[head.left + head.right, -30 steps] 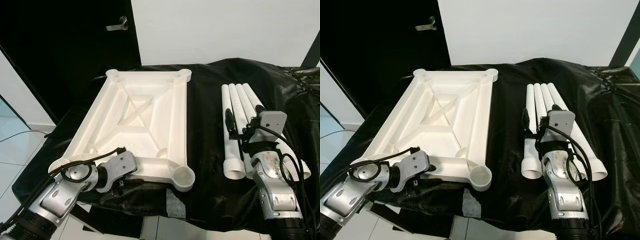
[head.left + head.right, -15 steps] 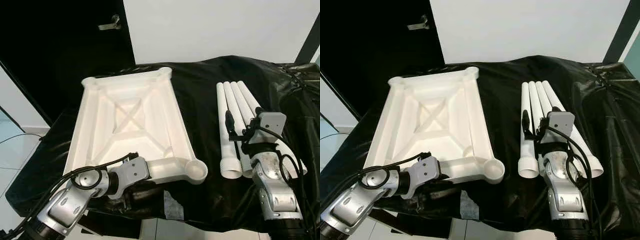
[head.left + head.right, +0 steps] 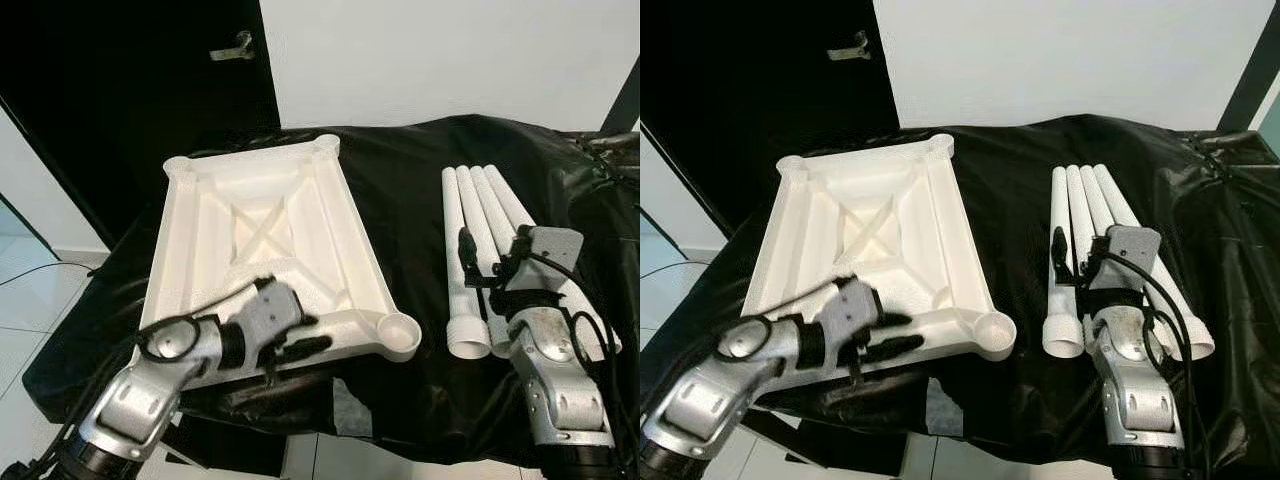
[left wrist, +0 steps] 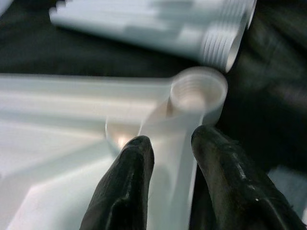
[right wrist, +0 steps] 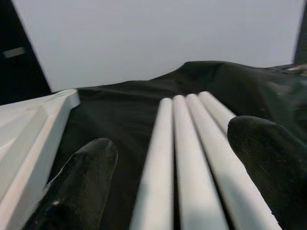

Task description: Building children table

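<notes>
Nearest to the camera, left gripper (image 3: 300, 347) at the near edge of the white tabletop (image 3: 262, 240), fingers (image 4: 125, 191) a little apart, both raised above the near rim, clear of it. Just past the fingertips, the near right corner socket (image 3: 400, 331) of the tabletop, round and threaded inside. Right of that socket, across a strip of black cloth (image 3: 410, 200), right gripper (image 3: 487, 268) above the middle of four white legs (image 3: 480, 225), fingers spread wide, holding nothing. Legs lying side by side, touching, threaded ends toward the camera. Tabletop upside down on the cloth, ribs up. Beyond the tabletop, a black door (image 3: 130, 90) and a white wall (image 3: 450, 60).
</notes>
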Robot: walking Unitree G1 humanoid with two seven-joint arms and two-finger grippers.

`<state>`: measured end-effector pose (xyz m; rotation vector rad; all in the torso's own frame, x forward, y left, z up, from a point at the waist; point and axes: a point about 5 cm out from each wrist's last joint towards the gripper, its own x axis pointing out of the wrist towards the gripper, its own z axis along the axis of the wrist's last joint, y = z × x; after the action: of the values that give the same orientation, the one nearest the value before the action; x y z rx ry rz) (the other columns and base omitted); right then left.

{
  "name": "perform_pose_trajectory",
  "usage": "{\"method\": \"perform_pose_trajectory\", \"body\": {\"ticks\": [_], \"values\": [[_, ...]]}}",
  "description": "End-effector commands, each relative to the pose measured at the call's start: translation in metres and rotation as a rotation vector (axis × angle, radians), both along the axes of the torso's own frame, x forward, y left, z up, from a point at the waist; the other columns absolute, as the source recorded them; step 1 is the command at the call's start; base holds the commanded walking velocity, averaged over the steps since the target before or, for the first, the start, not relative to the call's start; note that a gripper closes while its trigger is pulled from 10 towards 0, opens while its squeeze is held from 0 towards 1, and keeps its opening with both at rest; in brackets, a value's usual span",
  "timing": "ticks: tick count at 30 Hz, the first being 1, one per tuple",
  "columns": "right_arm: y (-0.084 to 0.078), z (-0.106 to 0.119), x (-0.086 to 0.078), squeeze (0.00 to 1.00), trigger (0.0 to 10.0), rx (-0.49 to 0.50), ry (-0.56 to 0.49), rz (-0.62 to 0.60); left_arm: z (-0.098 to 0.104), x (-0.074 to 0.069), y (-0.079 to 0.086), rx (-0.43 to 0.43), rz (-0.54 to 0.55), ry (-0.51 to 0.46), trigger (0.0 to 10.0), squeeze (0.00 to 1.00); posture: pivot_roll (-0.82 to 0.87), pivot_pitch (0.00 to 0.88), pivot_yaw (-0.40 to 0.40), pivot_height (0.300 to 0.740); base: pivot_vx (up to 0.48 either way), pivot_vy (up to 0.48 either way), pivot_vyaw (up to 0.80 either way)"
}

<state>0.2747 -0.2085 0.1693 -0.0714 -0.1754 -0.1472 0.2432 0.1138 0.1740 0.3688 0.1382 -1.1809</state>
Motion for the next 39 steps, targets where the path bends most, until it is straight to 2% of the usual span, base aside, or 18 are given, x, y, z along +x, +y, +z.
{"method": "perform_pose_trajectory", "body": {"ticks": [1, 3, 4, 7, 9, 14, 15, 18, 19, 23, 27, 29, 30, 31, 34, 37, 38, 39], "values": [[-0.010, -0.003, -0.002, 0.64, 10.0, 0.057, 0.043, -0.035, 0.009, 0.006, -0.003, -0.088, 0.067, 0.012, 10.0, 0.00, 0.00, 0.000, 0.052, 0.740, 0.000, 0.000, 0.00], [-0.013, -0.004, -0.003, 0.64, 10.0, 0.069, 0.061, -0.044, 0.013, 0.008, -0.005, -0.122, 0.084, 0.022, 10.0, 0.00, 0.00, 0.000, 0.052, 0.740, 0.000, 0.000, 0.00], [-0.018, -0.006, -0.002, 0.00, 10.0, 0.108, 0.092, -0.050, 0.020, 0.011, -0.009, -0.166, 0.091, -0.002, 10.0, 0.00, 0.00, 0.000, 0.045, 0.740, 0.000, 0.000, 0.00], [-0.029, -0.011, 0.000, 0.00, 10.0, 0.181, 0.201, -0.034, 0.038, 0.016, -0.017, -0.270, 0.097, -0.031, 10.0, 0.00, -0.01, 0.000, 0.037, 0.740, 0.000, 0.000, 0.00], [-0.033, -0.014, 0.000, 0.00, 10.0, 0.201, 0.256, -0.017, 0.043, 0.018, -0.020, -0.297, 0.094, -0.030, 10.0, 0.00, -0.01, 0.000, 0.035, 0.740, 0.000, 0.000, 0.00], [-0.036, -0.016, 0.001, 0.00, 10.0, 0.217, 0.312, 0.001, 0.048, 0.018, -0.024, -0.315, 0.082, -0.026, 10.0, 0.00, -0.03, 0.000, 0.031, 0.740, 0.000, 0.000, 0.00], [-0.040, -0.019, 0.000, 0.00, 10.0, 0.213, 0.388, 0.017, 0.053, 0.018, -0.030, -0.340, 0.069, -0.045, 10.0, 0.00, -0.03, 0.000, 0.022, 0.740, 0.000, 0.000, 0.00], [-0.043, -0.022, -0.001, 0.00, 10.0, 0.194, 0.428, 0.016, 0.056, 0.018, -0.034, -0.352, 0.069, -0.048, 10.0, 0.00, -0.03, 0.000, 0.019, 0.740, 0.000, 0.000, 0.00], [-0.045, -0.024, -0.003, 0.00, 8.7, 0.206, 0.453, 0.010, 0.059, 0.017, -0.034, -0.365, 0.068, -0.046, 10.0, 0.00, -0.03, 0.000, 0.016, 0.740, 0.000, 0.000, 0.00], [-0.049, -0.030, -0.005, 0.00, 9.2, 0.264, 0.507, 0.001, 0.062, 0.018, -0.035, -0.382, 0.080, -0.054, 10.0, 0.00, -0.04, 0.000, 0.016, 0.740, 0.000, 0.000, 0.00], [-0.054, -0.031, -0.005, 0.00, 8.9, 0.257, 0.523, -0.014, 0.062, 0.019, -0.035, -0.387, 0.086, -0.055, 10.0, 0.00, -0.04, 0.000, 0.016, 0.740, 0.000, 0.000, 0.00], [-0.057, -0.031, -0.004, 0.00, 9.3, 0.262, 0.535, -0.019, 0.063, 0.019, -0.035, -0.389, 0.091, -0.053, 10.0, 0.00, -0.04, 0.000, 0.014, 0.740, 0.000, 0.000, 0.00], [-0.062, -0.030, -0.003, 0.00, 8.4, 0.255, 0.530, -0.043, 0.063, 0.021, -0.035, -0.389, 0.102, -0.060, 10.0, 0.00, -0.04, 0.000, 0.015, 0.740, 0.000, 0.000, 0.00], [-0.062, -0.030, -0.003, 0.00, 8.4, 0.255, 0.530, -0.043, 0.063, 0.021, -0.035, -0.389, 0.102, -0.060, 10.0, 0.00, -0.04, 0.000, 0.015, 0.740, 0.000, 0.000, 0.00], [-0.067, -0.024, 0.000, 0.00, 9.5, 0.265, 0.492, -0.051, 0.065, 0.023, -0.035, -0.395, 0.120, -0.069, 10.0, 0.00, -0.04, 0.000, 0.020, 0.740, 0.000, 0.000, 0.00], [-0.066, -0.023, 0.001, 0.00, 9.3, 0.274, 0.490, -0.046, 0.065, 0.023, -0.035, -0.396, 0.124, -0.072, 10.0, 0.00, -0.04, 0.000, 0.022, 0.740, 0.000, 0.000, 0.00], [-0.067, -0.020, 0.002, 0.00, 8.0, 0.273, 0.467, -0.045, 0.065, 0.024, -0.035, -0.395, 0.131, -0.072, 10.0, 0.00, -0.04, 0.000, 0.022, 0.740, 0.000, 0.000, 0.00], [-0.066, -0.016, 0.002, 0.00, 4.7, 0.289, 0.446, -0.045, 0.066, 0.024, -0.035, -0.393, 0.136, -0.073, 10.0, 0.00, -0.04, 0.000, 0.024, 0.740, 0.000, 0.000, 0.00]]}}
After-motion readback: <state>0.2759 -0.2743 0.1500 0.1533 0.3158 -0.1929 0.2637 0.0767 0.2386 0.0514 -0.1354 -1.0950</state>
